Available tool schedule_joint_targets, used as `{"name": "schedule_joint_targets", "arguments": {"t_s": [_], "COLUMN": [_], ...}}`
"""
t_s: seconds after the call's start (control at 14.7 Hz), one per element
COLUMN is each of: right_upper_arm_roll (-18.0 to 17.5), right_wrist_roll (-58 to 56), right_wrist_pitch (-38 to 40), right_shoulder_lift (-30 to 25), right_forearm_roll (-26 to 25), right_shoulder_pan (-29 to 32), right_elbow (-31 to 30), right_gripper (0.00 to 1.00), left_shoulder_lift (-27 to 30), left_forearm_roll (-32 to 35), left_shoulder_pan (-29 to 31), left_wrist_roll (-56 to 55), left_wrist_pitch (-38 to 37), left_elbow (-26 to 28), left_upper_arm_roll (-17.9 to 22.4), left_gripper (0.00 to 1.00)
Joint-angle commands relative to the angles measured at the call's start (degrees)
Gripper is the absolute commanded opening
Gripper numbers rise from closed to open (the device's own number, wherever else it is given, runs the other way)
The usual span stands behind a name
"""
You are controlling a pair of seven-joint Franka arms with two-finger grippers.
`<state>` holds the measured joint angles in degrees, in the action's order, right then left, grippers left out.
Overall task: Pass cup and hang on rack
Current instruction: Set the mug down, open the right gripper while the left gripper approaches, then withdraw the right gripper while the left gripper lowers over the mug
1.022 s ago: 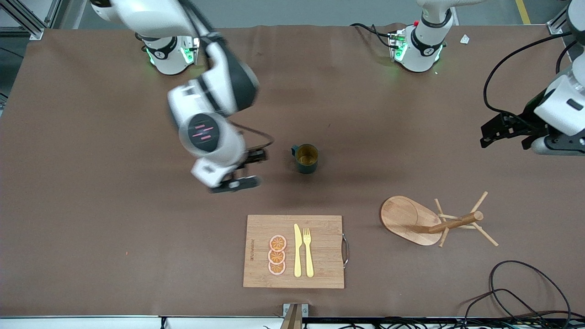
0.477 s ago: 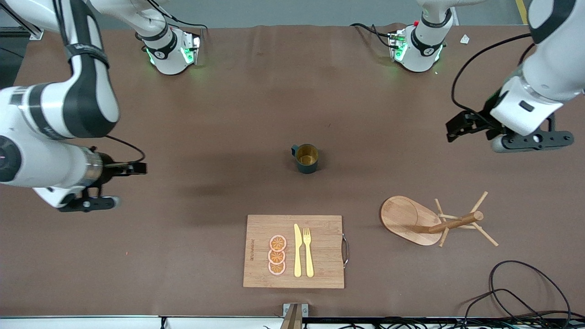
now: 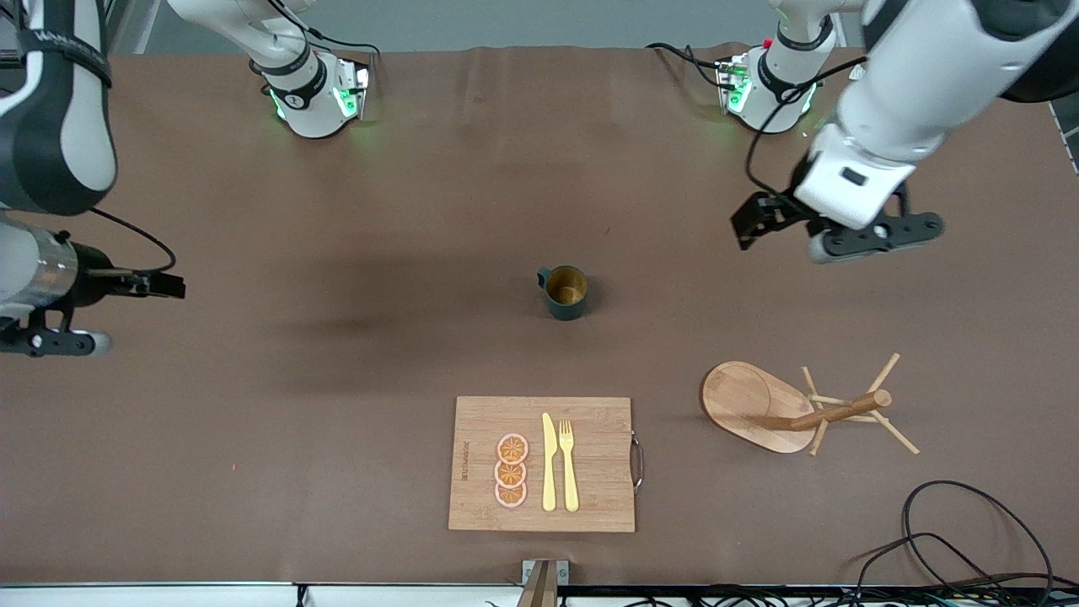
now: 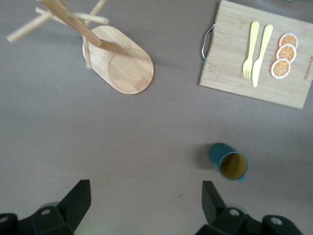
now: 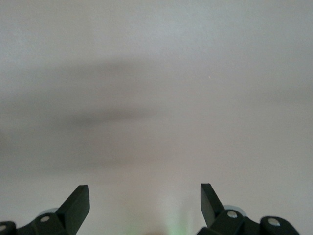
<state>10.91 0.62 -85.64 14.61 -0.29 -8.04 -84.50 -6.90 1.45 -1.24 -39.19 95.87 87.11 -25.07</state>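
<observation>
The dark teal cup (image 3: 565,292) with a yellow inside stands upright at the table's middle, its handle toward the right arm's end; it also shows in the left wrist view (image 4: 229,163). The wooden rack (image 3: 830,412) stands on its oval base (image 3: 742,403), nearer the front camera toward the left arm's end, and shows in the left wrist view (image 4: 121,62). My left gripper (image 3: 877,237) is open and empty in the air over bare table, between the cup and its end (image 4: 145,205). My right gripper (image 3: 50,342) is open and empty over bare table at its own end (image 5: 145,205).
A bamboo cutting board (image 3: 590,506) with orange slices (image 3: 511,470), a yellow knife (image 3: 548,464) and a yellow fork (image 3: 568,464) lies near the front edge. Black cables (image 3: 969,539) lie at the near corner by the left arm's end.
My right arm has swung away from beside the cup to its own end of the table. My left arm has moved in toward the cup. The cup has not moved.
</observation>
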Motion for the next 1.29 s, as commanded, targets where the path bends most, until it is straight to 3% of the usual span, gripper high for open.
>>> {"name": "schedule_joint_targets", "arguments": {"t_s": [0.0, 0.34, 0.48, 0.68, 0.95, 1.23], "right_upper_arm_roll": [-1.2, -7.7, -8.4, -13.4, -13.1, -8.3], "right_wrist_roll": [0.2, 0.2, 0.3, 0.3, 0.3, 0.3], "right_wrist_pitch": [-2.2, -2.3, -2.1, -1.9, -1.3, -0.4], "right_shoulder_lift": [-6.9, -9.9, -10.9, -12.5, -13.5, -14.5], "right_forearm_roll": [-1.3, -1.3, -1.2, -1.2, -1.2, -1.0], "right_shoulder_pan": [0.6, 7.0, 7.7, 11.8, 11.3, 7.3], "right_elbow": [-8.3, -9.4, -9.4, -9.3, -8.8, -8.5], "right_gripper": [1.00, 1.00, 1.00, 1.00, 1.00, 1.00], "left_shoulder_lift": [-3.2, -10.5, -13.0, -18.0, -25.1, -32.5], "left_forearm_roll": [7.6, 15.5, 21.2, 29.5, 37.5, 44.3], "left_shoulder_pan": [-7.4, -17.6, -21.5, -28.2, -36.0, -41.3], "left_wrist_roll": [-11.2, -30.3, -40.7, -53.7, -65.8, -76.0], "left_wrist_pitch": [0.8, 0.9, 1.0, 0.9, 0.9, 0.9], "left_elbow": [-1.1, -5.1, -5.9, -7.5, -8.1, -8.3], "left_upper_arm_roll": [-0.2, -0.1, -0.1, 0.1, 0.5, 0.7], "left_gripper": [1.00, 1.00, 1.00, 1.00, 1.00, 1.00]}}
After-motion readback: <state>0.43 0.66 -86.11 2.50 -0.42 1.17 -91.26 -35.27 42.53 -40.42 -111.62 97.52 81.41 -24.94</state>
